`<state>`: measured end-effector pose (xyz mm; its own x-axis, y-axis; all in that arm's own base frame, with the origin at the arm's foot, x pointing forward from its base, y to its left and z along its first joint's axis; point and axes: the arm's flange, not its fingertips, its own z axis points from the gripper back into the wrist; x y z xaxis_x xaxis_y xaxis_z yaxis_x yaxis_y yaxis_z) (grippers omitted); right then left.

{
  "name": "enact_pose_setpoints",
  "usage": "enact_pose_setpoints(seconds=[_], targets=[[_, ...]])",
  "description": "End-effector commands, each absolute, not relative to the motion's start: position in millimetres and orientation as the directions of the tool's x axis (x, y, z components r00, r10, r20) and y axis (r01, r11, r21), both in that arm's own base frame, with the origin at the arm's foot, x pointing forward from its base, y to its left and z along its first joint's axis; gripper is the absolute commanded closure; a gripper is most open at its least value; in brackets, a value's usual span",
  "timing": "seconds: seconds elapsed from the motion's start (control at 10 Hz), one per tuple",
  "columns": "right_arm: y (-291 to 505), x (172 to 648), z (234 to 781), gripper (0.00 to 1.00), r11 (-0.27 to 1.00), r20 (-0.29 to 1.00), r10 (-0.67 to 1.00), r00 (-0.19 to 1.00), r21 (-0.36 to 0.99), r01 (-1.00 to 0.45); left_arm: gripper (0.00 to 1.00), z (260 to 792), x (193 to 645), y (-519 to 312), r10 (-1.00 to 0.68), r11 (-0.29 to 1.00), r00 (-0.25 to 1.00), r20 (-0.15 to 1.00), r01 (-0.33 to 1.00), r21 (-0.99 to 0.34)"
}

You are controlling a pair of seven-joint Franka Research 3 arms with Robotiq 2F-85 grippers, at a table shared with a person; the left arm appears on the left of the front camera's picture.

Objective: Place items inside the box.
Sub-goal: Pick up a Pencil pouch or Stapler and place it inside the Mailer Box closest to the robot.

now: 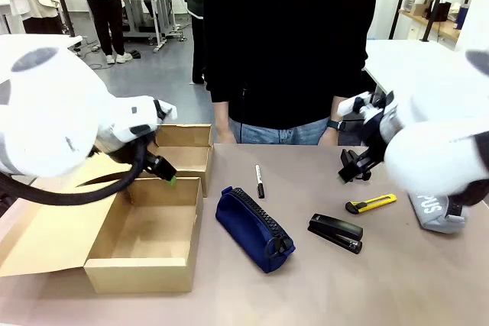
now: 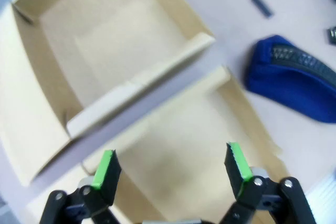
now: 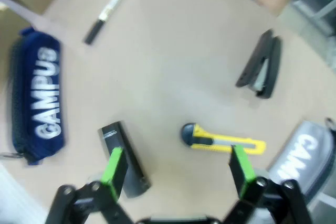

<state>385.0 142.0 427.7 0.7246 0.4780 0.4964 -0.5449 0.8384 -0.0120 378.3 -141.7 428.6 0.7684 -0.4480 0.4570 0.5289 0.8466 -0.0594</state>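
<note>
counter in dusty mauve, seen from the robot's side, with a person [image 1: 290, 43] in black standing at the far edge. at the left edge, two open tan cardboard boxes set end to end: near box [image 1: 145, 238] with its flap lid [image 1: 42, 246] folded out flat toward the left, far box [image 1: 183, 154] right behind it.

left arm [image 1: 53, 112] coming in from the left edge. left jaws apart, nothing between them, hanging above the far rim of the near box. from the left wrist, green pads [image 2: 106, 169] spread wide over the near box's floor, the far box just beyond.

near the middle of the counter, just right of the near box and apart from it, navy pouch [image 1: 252, 228] lying on its side, zip uppermost, white "campus" lettering readable from the right wrist. marker pen [image 1: 260, 181] behind the pouch, toward the far edge.

right of the pouch, black stapler [image 1: 336, 233] lying flat. utility knife [image 1: 370, 204], yellow and black, just beyond it, not touching. second black stapler [image 1: 357, 166] farther back toward the far edge, beside the right arm [image 1: 435, 143]. grey pouch [image 1: 437, 211] at the right edge, partly under that arm. all of these out on the counter, outside both boxes.

right jaws apart, gripping nothing, pointing down at the counter. from the right wrist, one pad in line with the black stapler's end, the other beside the knife. both pads well above them.
</note>
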Motion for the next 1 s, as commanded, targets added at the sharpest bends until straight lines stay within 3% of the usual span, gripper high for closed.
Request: enact_pose_setpoints(seconds=[0.0,0.1,0.2,0.3,0.5,0.6,0.7,0.9], targets=[[75,342,508,0.0,0.791,0.547,0.402,0.734,0.197,-0.58,0.0,500,353,-71,-0.375,0.848,0.798,0.471,0.501,-0.174],[43,316,524,0.0,0.737,0.599,0.408,0.688,0.229,-0.636,0.0,515,340,-35,-0.395,0.752,0.776,0.493,0.58,-0.311],[-8,289,536,0.0,0.671,0.666,0.316,0.675,0.346,-0.656,0.0,522,327,15,-0.332,0.688,0.785,0.523,0.581,-0.435],[-68,278,534,0.0,0.674,0.681,0.123,0.722,0.476,-0.565,0.0,518,319,66,-0.207,0.656,0.813,0.544,0.528,-0.54],[-187,268,501,0.0,0.551,0.564,-0.3,0.769,0.761,-0.343,0.0,477,298,181,0.243,0.503,0.823,0.514,0.347,-0.792],[-232,262,473,0.0,0.486,0.468,-0.459,0.755,0.844,-0.228,0.0,436,288,224,0.477,0.401,0.788,0.389,0.199,-0.894],[-256,258,448,0.0,0.413,0.379,-0.567,0.732,0.899,-0.145,0.0,405,279,250,0.592,0.307,0.744,0.31,0.148,-0.94],[-269,251,407,0.0,0.333,0.289,-0.678,0.676,0.94,-0.068,0.0,370,269,245,0.648,0.244,0.722,0.243,0.106,-0.964]])
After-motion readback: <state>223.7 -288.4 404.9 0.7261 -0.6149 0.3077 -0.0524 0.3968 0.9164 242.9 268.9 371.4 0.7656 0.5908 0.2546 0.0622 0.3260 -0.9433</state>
